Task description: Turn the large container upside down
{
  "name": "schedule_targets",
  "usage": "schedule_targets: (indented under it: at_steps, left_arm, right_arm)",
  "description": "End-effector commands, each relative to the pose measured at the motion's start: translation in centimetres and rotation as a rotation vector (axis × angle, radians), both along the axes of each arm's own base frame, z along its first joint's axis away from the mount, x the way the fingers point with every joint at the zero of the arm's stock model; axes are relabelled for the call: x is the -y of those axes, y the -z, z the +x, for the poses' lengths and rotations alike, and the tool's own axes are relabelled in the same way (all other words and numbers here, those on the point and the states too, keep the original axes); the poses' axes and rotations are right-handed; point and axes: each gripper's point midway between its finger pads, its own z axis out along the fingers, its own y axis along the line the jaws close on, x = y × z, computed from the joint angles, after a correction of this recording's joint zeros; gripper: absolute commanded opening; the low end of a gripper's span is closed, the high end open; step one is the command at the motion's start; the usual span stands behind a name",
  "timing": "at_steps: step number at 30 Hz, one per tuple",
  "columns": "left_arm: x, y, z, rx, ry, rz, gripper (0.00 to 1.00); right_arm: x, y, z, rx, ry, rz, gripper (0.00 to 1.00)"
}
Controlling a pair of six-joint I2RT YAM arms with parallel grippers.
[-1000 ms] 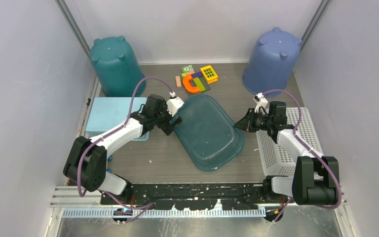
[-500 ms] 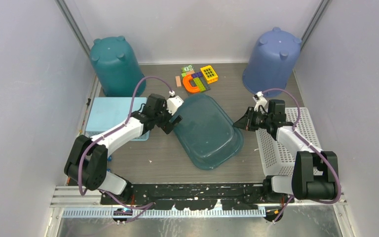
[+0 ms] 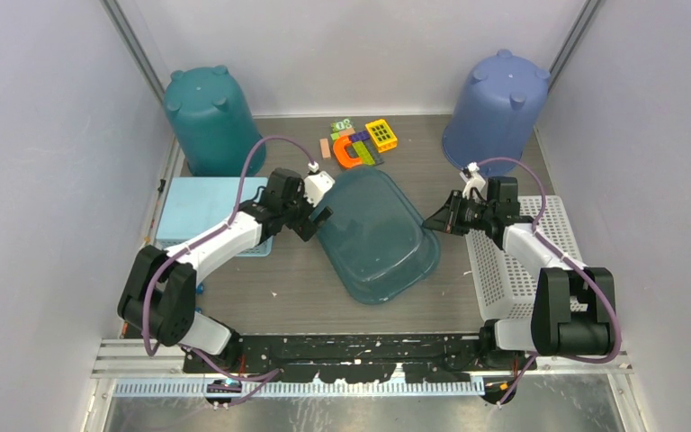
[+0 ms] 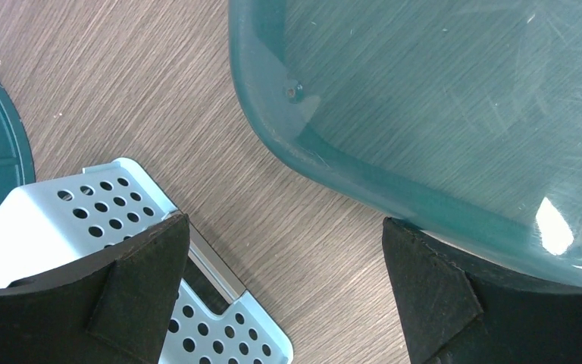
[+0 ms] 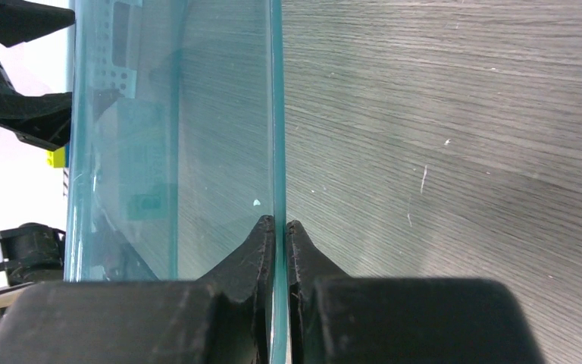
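Observation:
The large container [image 3: 373, 238] is a translucent teal rectangular tub lying at the table's middle, and its right side looks lifted. My right gripper [image 3: 432, 223] is shut on its right rim. In the right wrist view the thin rim [image 5: 276, 114] runs straight between the closed fingertips of the gripper [image 5: 280, 225]. My left gripper [image 3: 310, 220] is open at the tub's left edge. In the left wrist view the left gripper [image 4: 284, 221] holds only bare table between its jaws, and the right finger [image 4: 424, 280] sits against the tub's wall [image 4: 439, 98].
An upturned teal bucket [image 3: 209, 117] stands back left and an upturned blue bucket [image 3: 497, 108] back right. A light blue perforated tray [image 3: 200, 211] lies left of the tub and a white perforated tray [image 3: 517, 261] lies right. Coloured toy bricks [image 3: 358, 142] sit behind the tub.
My right gripper has barely moved with the rim, and the tub has shifted and narrowed as it tips. The left gripper stays open, nearly still.

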Motion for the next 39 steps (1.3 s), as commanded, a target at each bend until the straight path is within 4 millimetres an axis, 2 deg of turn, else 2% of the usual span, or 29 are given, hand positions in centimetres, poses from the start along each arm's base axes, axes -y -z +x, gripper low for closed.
schedule_targets:
  at_steps: [1,2,3,11,25,30,39]
  left_arm:
    - [1.1,-1.8,1.6,0.061,-0.007,-0.039,1.0]
    - [1.1,-1.8,1.6,0.062,-0.007,-0.039,1.0]
    - [1.1,-1.8,1.6,0.06,-0.008,-0.04,1.0]
    - [1.1,-1.4,1.6,0.049,-0.01,-0.036,1.0]
    - [0.9,-1.5,1.3,0.049,-0.007,-0.034,1.0]
    - [0.7,-2.1,0.9,0.058,-0.002,-0.032,1.0]
    - [-0.6,-4.5,0.2,0.127,-0.026,-0.026,1.0]
  right_arm:
    - [-1.3,-2.3,0.1,0.03,-0.033,0.091,0.13]
    - [-1.4,-2.3,-0.1,0.029,-0.034,0.098,0.13]
    - [-2.3,-2.4,-0.5,0.03,-0.063,0.106,0.14]
    - [-3.5,-2.3,-1.3,0.025,-0.096,0.143,0.22]
    - [-4.8,-2.6,-2.8,0.025,-0.175,0.186,0.22]
    - [-5.1,-3.0,-3.4,0.038,-0.206,0.197,0.19]
    - [-5.2,-3.1,-3.8,0.03,-0.225,0.196,0.18]
